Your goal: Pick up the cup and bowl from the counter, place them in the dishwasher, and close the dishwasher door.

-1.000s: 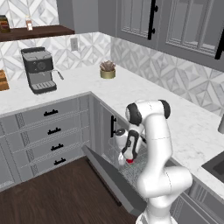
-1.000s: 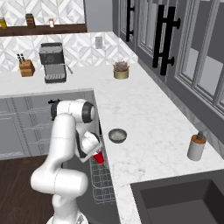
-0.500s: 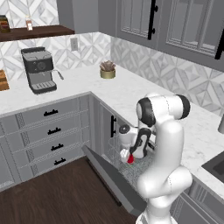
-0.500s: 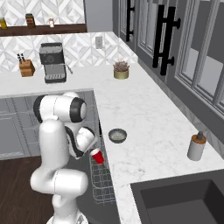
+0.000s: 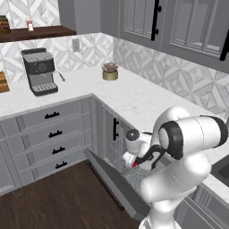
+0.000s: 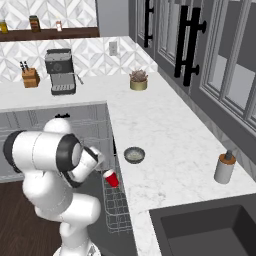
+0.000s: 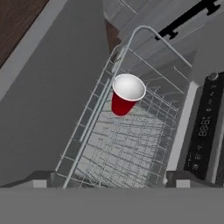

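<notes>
1. Grey kitchen, marble counter (image 6: 165,135) running from upper left to lower right of right base view.
2. Dishwasher (image 7: 131,144) door (image 5: 114,183) down, rack out.
3. Cup (image 7: 126,94) upper centre of hand view, mouth-up in rack, free of fingers.
4. Gripper (image 6: 102,161) spread wide, pinching nothing.
5. Bowl (image 6: 134,154) mid-frame on counter: likely light, rigid, slick; best pinched across rim.
</notes>
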